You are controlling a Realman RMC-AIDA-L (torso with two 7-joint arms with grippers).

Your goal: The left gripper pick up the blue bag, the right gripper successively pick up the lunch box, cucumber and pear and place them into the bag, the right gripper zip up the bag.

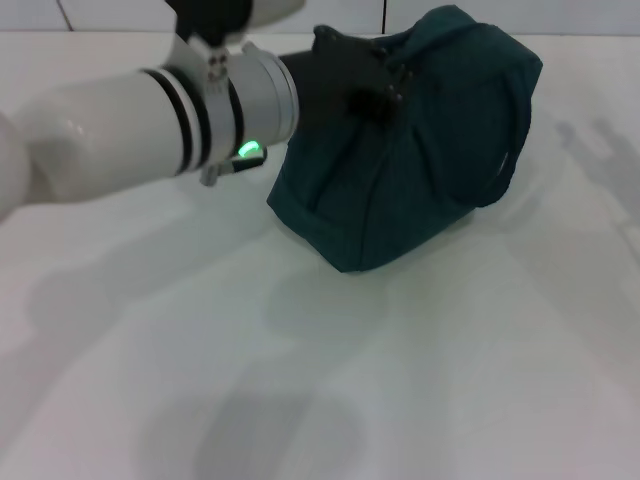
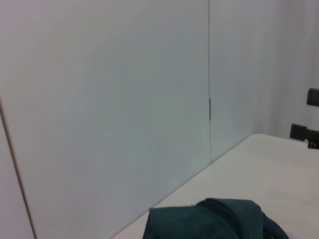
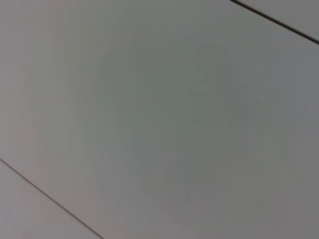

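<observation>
Reaching across the white worktop (image 1: 330,380), the left gripper (image 1: 345,90) meets the blue bag (image 1: 420,150) at its top edge in the head view, apparently letting go of it; whether the jaws are clamped on fabric I cannot tell. From the left wrist, only the bag's top (image 2: 209,219) shows below a pale wall (image 2: 109,99). From the right wrist, just blank panelling appears; the right gripper shows only at the right edge of the left wrist view.

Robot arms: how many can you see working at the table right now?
2. The left arm reaches from the near left across the white table to the blue bag, with the left gripper at the bag's top. The right arm's gripper shows at the right edge of the left wrist view.
</observation>
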